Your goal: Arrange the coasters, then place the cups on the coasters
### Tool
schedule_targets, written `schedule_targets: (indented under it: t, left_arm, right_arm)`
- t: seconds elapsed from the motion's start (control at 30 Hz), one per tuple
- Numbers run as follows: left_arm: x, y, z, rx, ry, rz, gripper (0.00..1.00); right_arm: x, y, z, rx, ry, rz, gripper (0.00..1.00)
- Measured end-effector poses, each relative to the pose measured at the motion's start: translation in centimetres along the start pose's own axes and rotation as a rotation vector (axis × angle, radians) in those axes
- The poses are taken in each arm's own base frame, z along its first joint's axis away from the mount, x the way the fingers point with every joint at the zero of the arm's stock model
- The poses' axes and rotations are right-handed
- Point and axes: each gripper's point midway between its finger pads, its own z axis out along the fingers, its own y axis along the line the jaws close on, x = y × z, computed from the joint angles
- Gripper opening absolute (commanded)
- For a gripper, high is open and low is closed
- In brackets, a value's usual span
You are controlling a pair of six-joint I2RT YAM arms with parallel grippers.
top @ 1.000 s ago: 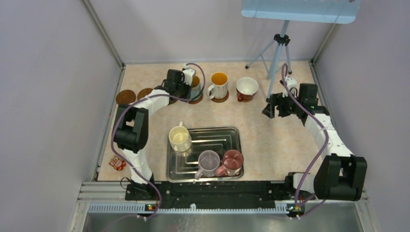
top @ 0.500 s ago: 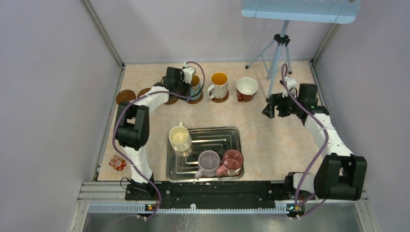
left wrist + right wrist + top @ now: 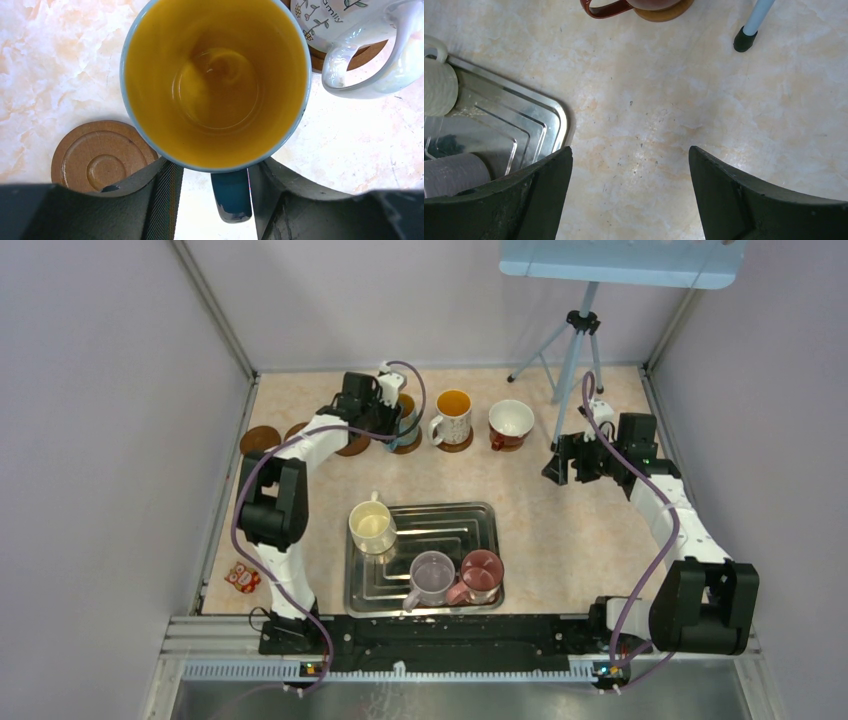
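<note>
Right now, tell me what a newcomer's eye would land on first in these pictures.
The yellow-lined mug fills the left wrist view, its blue handle between the left gripper's parted fingers. From above, a silver tray in the middle of the table holds three mugs, and three more mugs stand on coasters at the far side.

mug: glazed ceramic, glossy yellow interior is shown | coaster: matt, wood-like, ring-grooved | tray: bright ribbed metal, reflective | table: smooth marbled surface, faintly speckled
</note>
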Motion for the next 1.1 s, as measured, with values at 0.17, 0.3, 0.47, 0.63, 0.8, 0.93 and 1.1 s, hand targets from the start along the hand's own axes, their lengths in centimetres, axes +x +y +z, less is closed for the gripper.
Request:
schedule_targets:
  t: [0.17, 0.3, 0.47, 0.63, 0.8, 0.93, 1.1]
  left_arm:
    - [-0.2, 0.3, -0.4, -0.005, -0.003, 0.007, 0.56]
    - [-0.8, 0.7, -1.3, -0.015, -0.018, 0.020, 0.54]
    - [-1.2, 1.4, -2.0, -0.031, -0.030, 0.023, 0.53]
    - [-1.1, 1.6, -2.0, -0.033, -0.028, 0.029, 0.65]
    - [-0.7, 0.9, -2.5, 0.007, -0.006, 0.048, 0.86]
    - [-2.2, -0.2, -4.7, 0.059, -0.022, 0.078, 0.91]
    - [-6.7, -2.8, -11.8, 0.124, -0.161, 0.143, 0.89]
  right_arm:
    - [0.0, 0.0, 0.0, 0.000, 0.001, 0.001, 0.85]
    - [0.0, 0.0, 0.0, -0.001, 0.001, 0.000, 0.85]
    - [0.0, 0.1, 0.0, -0.004, 0.000, 0.000, 0.85]
    - [0.0, 0.1, 0.0, -0.007, 0.000, 0.000, 0.85]
    - [0.0, 0.1, 0.0, -0.008, 0.000, 0.000, 0.85]
    - [0.0, 0.3, 0.0, -0.014, 0.000, 0.001, 0.85]
    - [0.2, 0.4, 0.0, -0.019, 0.005, 0.004, 0.85]
